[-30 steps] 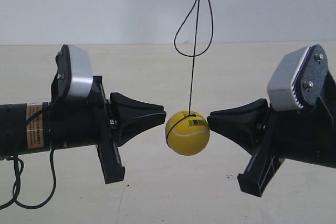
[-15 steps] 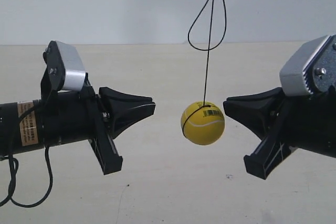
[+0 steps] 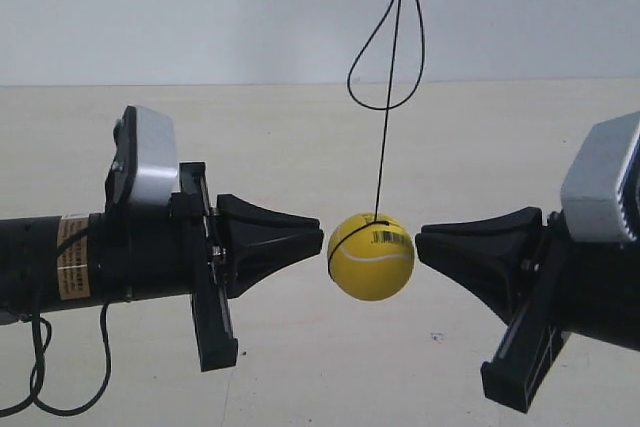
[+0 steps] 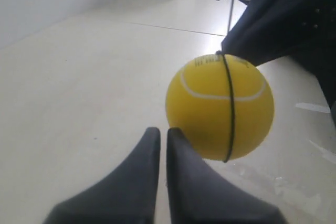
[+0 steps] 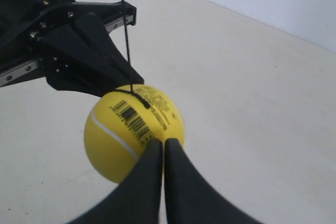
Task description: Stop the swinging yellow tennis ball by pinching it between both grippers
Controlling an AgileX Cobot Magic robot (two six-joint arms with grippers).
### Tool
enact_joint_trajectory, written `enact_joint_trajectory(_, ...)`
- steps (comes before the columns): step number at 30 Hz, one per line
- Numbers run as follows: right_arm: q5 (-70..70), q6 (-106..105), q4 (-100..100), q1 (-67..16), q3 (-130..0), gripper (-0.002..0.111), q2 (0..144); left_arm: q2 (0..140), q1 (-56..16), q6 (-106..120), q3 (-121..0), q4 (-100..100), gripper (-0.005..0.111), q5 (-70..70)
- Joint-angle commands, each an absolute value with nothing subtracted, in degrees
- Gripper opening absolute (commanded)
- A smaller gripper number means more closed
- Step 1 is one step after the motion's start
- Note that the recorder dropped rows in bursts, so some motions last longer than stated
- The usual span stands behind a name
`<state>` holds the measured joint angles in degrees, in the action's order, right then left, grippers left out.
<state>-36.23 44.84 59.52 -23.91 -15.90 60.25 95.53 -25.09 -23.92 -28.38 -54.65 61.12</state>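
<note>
We are seeing the yellow tennis ball [image 3: 371, 257] hanging just between left jaws and right jaws, both pairs clenched tight.

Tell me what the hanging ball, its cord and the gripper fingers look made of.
Yellow tennis ball: smooth, faintly shiny skin without felt fuzz, seam printed white; probably foam or rubber.
Cord: thin black string, possibly elastic; fibre unclear.
Fingers: matte black moulded wedges, likely hard plastic.
</note>
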Motion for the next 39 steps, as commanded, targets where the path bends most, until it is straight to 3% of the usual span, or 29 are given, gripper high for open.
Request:
enact_joint_trajectory(1,-37.4,45.1,60.0,-24.0,-15.5,0.000,59.9,96.5,-25.2,-23.9,-28.7,-55.1,0.005,63.6)
enact_joint_trajectory(39,-42.1,41.6,57.4,-24.0,-15.5,0.000,64.6,96.5,-25.9,-23.0,-28.8,-54.5,0.005,66.0)
